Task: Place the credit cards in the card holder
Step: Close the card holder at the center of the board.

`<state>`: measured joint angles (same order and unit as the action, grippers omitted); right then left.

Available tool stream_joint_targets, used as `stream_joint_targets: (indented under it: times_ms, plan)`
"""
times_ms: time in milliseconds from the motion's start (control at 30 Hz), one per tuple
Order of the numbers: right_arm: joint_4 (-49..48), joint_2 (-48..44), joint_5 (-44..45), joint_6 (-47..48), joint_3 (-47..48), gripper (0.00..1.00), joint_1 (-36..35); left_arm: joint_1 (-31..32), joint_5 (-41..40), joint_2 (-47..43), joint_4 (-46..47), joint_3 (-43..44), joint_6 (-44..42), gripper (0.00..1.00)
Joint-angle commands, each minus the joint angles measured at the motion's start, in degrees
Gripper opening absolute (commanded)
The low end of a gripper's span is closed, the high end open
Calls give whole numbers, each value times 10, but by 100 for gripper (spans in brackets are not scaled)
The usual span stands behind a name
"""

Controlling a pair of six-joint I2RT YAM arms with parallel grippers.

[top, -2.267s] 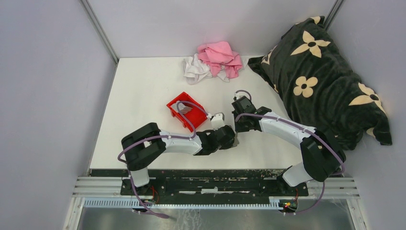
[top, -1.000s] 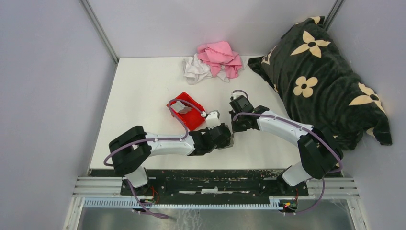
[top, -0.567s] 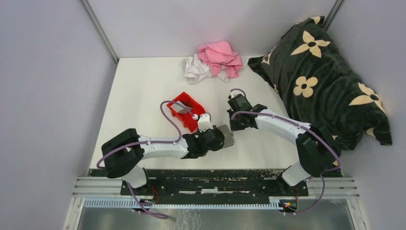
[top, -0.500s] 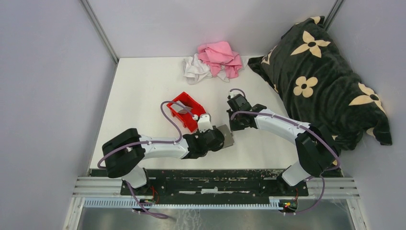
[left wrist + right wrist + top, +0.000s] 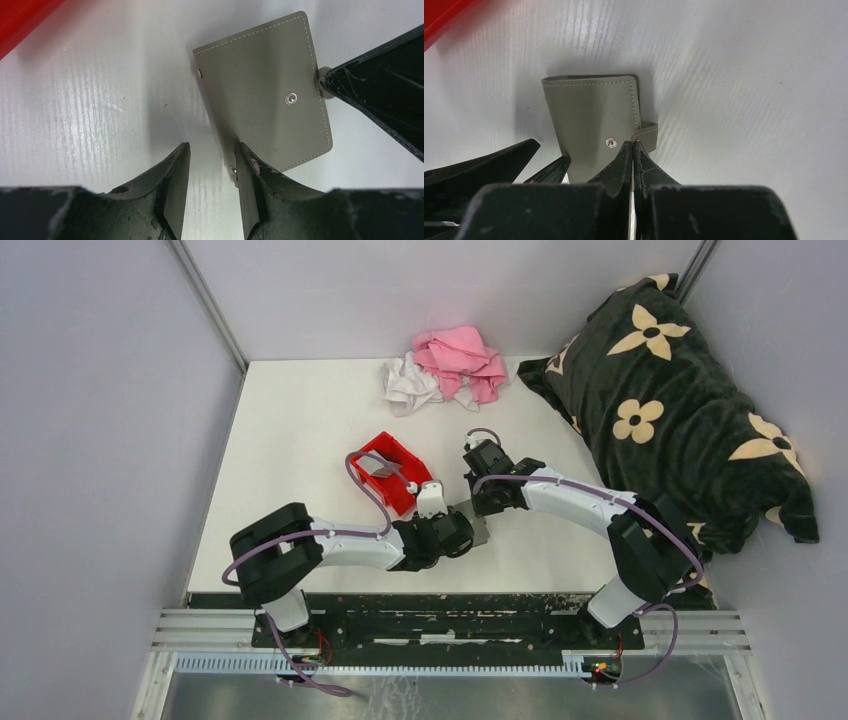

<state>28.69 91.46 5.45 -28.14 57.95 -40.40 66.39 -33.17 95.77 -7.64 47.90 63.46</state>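
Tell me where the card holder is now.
In the top view the card holder lies on the table between the left gripper and right gripper, right of the red bin.

The top camera looks steeply down from above and behind the arms [image 5: 340, 540], taking in the whole table [image 5: 300, 420]. Both wrist cameras sit close over it, looking from much the same side, sharing the wallet [image 5: 265, 100] and a bin [image 5: 20, 15] corner.

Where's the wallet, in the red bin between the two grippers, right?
No, not in the bin. The wallet lies on the white table beside the red bin, between the left gripper and the right gripper. The left wrist view shows it.
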Motion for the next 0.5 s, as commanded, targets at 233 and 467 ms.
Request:
stream_joint_targets:
  times_ms: [233, 467]
  plan:
    - [1, 15, 12, 4, 29, 1, -25, 1, -20, 18, 19, 23, -3, 47]
    - [6, 27, 25, 8, 31, 1, -35, 1, -16, 21, 28, 21, -1, 47]
